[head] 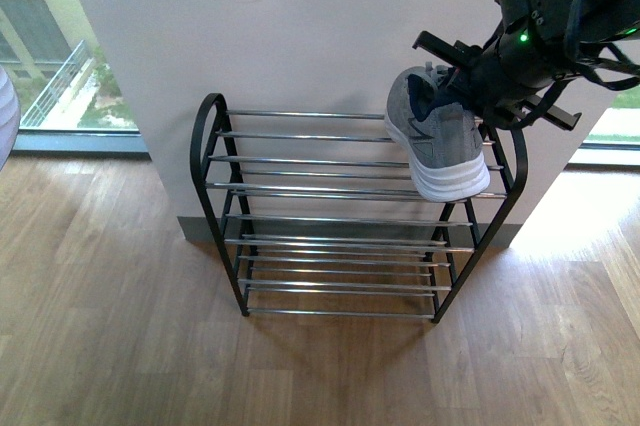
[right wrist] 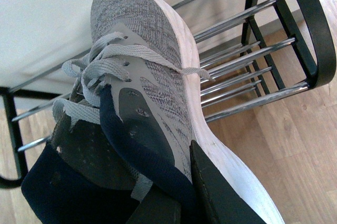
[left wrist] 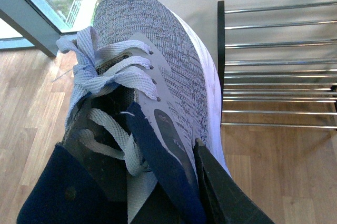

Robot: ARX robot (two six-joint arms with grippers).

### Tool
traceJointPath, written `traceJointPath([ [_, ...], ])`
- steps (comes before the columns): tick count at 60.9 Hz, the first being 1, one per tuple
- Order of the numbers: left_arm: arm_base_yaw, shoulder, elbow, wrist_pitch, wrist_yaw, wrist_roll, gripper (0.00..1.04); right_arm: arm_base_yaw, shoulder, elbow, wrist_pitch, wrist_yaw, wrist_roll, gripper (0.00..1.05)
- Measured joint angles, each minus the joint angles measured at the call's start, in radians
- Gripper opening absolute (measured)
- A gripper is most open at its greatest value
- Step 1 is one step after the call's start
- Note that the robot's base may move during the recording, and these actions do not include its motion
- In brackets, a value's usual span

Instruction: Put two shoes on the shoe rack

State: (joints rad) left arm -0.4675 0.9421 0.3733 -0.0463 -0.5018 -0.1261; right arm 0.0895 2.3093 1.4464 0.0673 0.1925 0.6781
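A sneaker is held over the right end of the rack, the other sneaker beside it.
Each is clamped at the collar: the first, tilted, by the right gripper; the second by the left gripper.

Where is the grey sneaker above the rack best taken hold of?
Take the sneaker by its collar rim, from the open top: one finger inside, one on the outer side. The rim is thin, the sole wide. The right gripper holds it so.
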Motion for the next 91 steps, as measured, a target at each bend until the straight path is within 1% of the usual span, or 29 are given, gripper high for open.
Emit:
traceJointPath([
  [6, 0.000, 0.000, 0.000, 0.000, 0.000, 0.000, 0.02, -0.021, 0.092, 0.101, -0.011, 0.034, 0.030, 0.01],
  [18, 0.000, 0.000, 0.000, 0.000, 0.000, 0.000, 0.02, -0.060, 0.211, 0.232, -0.011, 0.084, 0.032, 0.01],
  [27, 0.000, 0.000, 0.000, 0.000, 0.000, 0.000, 0.02, -0.085, 0.280, 0.308, -0.053, 0.080, 0.028, 0.01],
  [40, 0.000, 0.000, 0.000, 0.000, 0.000, 0.000, 0.02, -0.098, 0.323, 0.361, -0.070, 0.071, 0.002, 0.02],
  [42, 0.000, 0.000, 0.000, 0.000, 0.000, 0.000, 0.02, -0.100, 0.324, 0.363, -0.070, 0.068, -0.002, 0.09],
  [46, 0.000, 0.000, 0.000, 0.000, 0.000, 0.000, 0.02, -0.104, 0.321, 0.356, -0.053, 0.050, -0.017, 0.27],
  [50, 0.000, 0.000, 0.000, 0.000, 0.000, 0.000, 0.02, -0.110, 0.299, 0.318, -0.017, 0.020, -0.030, 0.41],
  [58, 0.000, 0.000, 0.000, 0.000, 0.000, 0.000, 0.02, -0.117, 0.219, 0.220, 0.025, -0.039, -0.062, 0.62],
  [60, 0.000, 0.000, 0.000, 0.000, 0.000, 0.000, 0.02, -0.117, 0.188, 0.191, 0.039, -0.060, -0.070, 0.67],
  [61, 0.000, 0.000, 0.000, 0.000, 0.000, 0.000, 0.02, -0.118, 0.154, 0.158, 0.053, -0.080, -0.082, 0.72],
  [64, 0.000, 0.000, 0.000, 0.000, 0.000, 0.000, 0.02, -0.118, 0.102, 0.109, 0.073, -0.112, -0.096, 0.79],
  [67, 0.000, 0.000, 0.000, 0.000, 0.000, 0.000, 0.02, -0.118, 0.015, 0.032, 0.098, -0.161, -0.124, 0.89],
  [68, 0.000, 0.000, 0.000, 0.000, 0.000, 0.000, 0.02, -0.118, -0.032, -0.008, 0.108, -0.184, -0.137, 0.94],
  [69, 0.000, 0.000, 0.000, 0.000, 0.000, 0.000, 0.02, -0.118, -0.063, -0.036, 0.117, -0.199, -0.148, 0.97],
  [79, 0.000, 0.000, 0.000, 0.000, 0.000, 0.000, 0.02, -0.132, -0.315, -0.261, 0.163, -0.320, -0.224, 0.95],
  [91, 0.000, 0.000, 0.000, 0.000, 0.000, 0.000, 0.02, -0.190, -0.615, -0.534, 0.193, -0.455, -0.296, 0.95],
])
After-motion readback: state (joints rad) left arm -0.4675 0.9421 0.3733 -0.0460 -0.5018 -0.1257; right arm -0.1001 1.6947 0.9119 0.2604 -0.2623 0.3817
